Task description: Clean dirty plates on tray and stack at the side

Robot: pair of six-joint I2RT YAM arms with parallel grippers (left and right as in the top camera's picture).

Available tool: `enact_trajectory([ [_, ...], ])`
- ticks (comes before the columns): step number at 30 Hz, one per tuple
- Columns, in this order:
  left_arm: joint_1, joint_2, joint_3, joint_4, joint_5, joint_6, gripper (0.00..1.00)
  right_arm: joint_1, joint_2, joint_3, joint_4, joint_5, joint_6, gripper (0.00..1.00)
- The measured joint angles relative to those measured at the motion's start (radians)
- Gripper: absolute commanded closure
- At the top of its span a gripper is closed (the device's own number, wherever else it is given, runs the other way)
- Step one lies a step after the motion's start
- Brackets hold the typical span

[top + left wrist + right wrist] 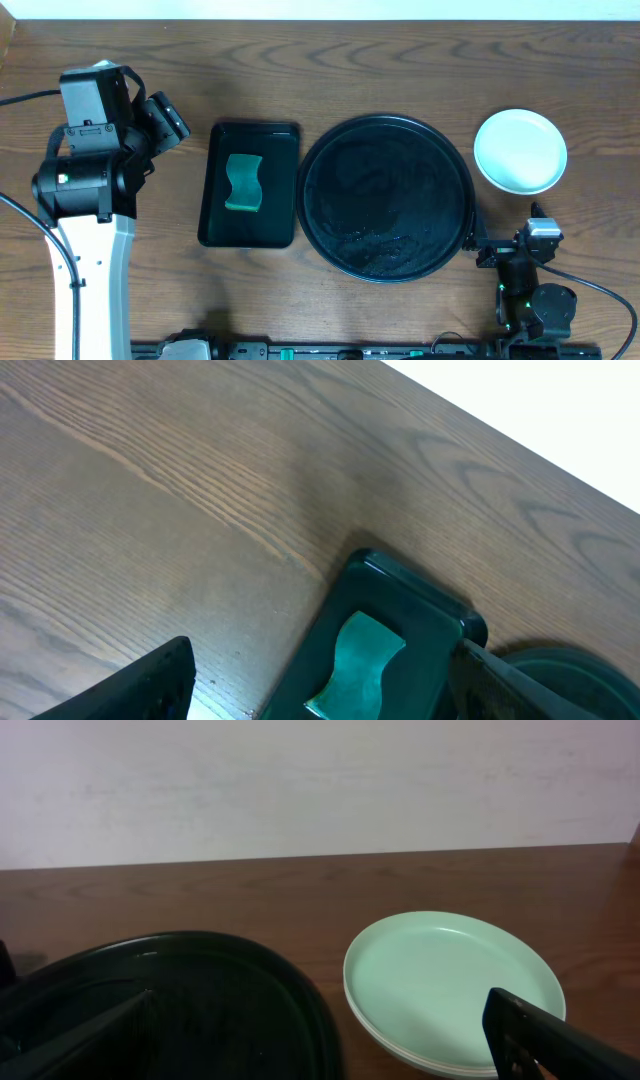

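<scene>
Left arm sits at the far left of the table (pixel 350 70). Left gripper (pixel 165 118) is over bare wood, jaws spread wide, nothing in them. It's well apart from the plates, which are at the opposite side.

Just right of it is the small rectangular tray (pixel 215 200), with the green sponge (pixel 243 183) lying flat inside. In the left wrist view, the tray's corner (pixel 420 595) and the sponge (pixel 360 660) show between the two fingers, lower down and untouched.

Next right is the tray (pixel 390 180), round, black and glossy, with its edge almost against the rectangular one.

Right of that, the plates (pixel 520 150) are on the table just beside the tray's rim, not on it. They're stacked; the right wrist view shows more than one rim (pixel 450 985), and the top face is plain pale mint.

Right gripper (pixel 512 245) is at the near right, by the tray's rim, jaws fully apart and empty. The plates lie ahead of it and slightly right, not touching. The tray (pixel 200 1010) is ahead-left.
</scene>
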Motion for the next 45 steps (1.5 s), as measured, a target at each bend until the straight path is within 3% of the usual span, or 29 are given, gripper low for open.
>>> enact_trajectory([
  [35,0.0,-0.005,0.0,-0.007,0.0,0.0,0.19,0.0,0.0,0.0,0.0,0.0,0.0,0.01],
  [45,0.0,-0.25,0.0,-0.014,0.0,0.0,0.19,0.0,0.0,0.0,0.0,0.0,0.004,0.01],
])
